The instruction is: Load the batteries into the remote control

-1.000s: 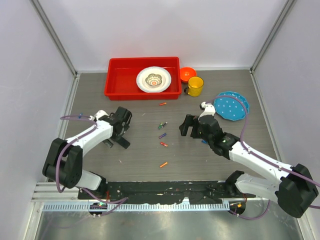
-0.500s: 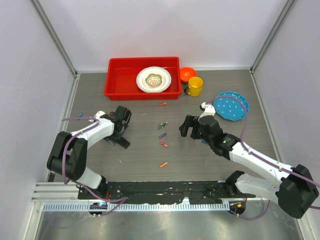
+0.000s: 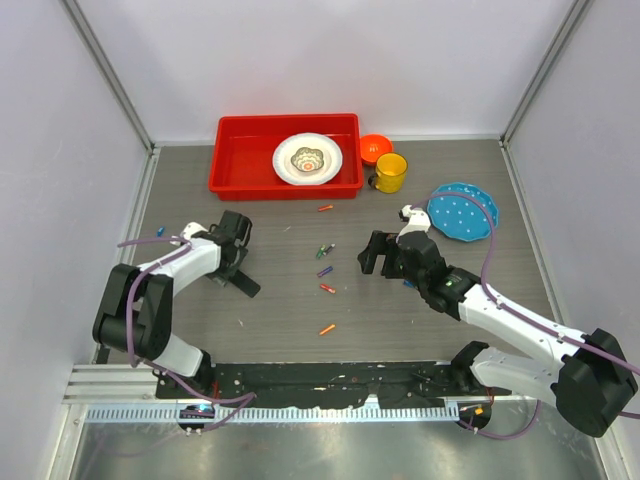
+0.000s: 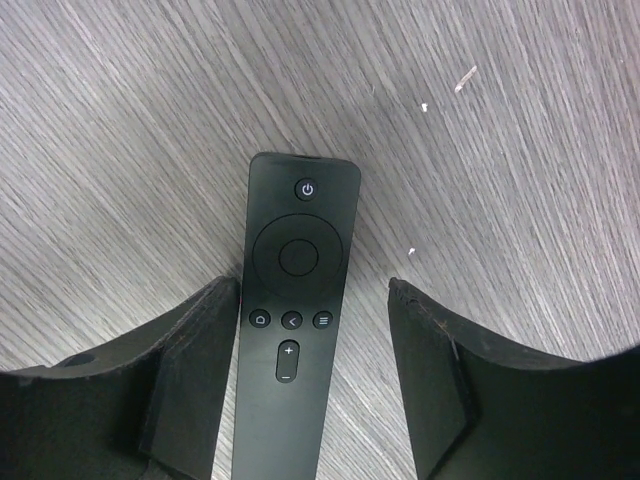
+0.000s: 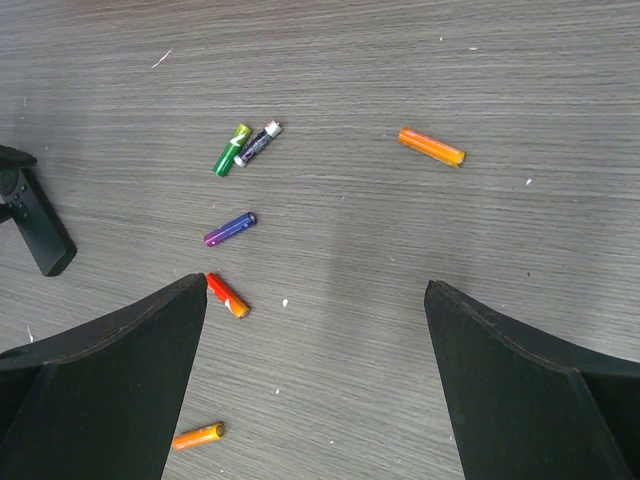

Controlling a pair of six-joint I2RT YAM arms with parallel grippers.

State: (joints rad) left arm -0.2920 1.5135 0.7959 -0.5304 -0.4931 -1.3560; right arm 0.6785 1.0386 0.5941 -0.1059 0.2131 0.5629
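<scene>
Step in hand: securing the remote control (image 4: 305, 215). It lies flat on the table (image 4: 520, 150), left of centre, buttons up, with no battery slot showing.

Left gripper (image 4: 312, 300) straddles its long edges. 1 finger (image 4: 195, 370) sits against the remote's edge, the other stands just clear. Not clamped yet.

7 batteries (image 5: 230, 229) lie loose mid-table, to the right of the remote, among them a red one (image 5: 227, 296).

Right gripper (image 5: 315, 295) hovers to the right of most of them with its fingers spread wide, holding nothing.

Next, probably: clamp the remote squarely and turn it to expose the back cover.
</scene>
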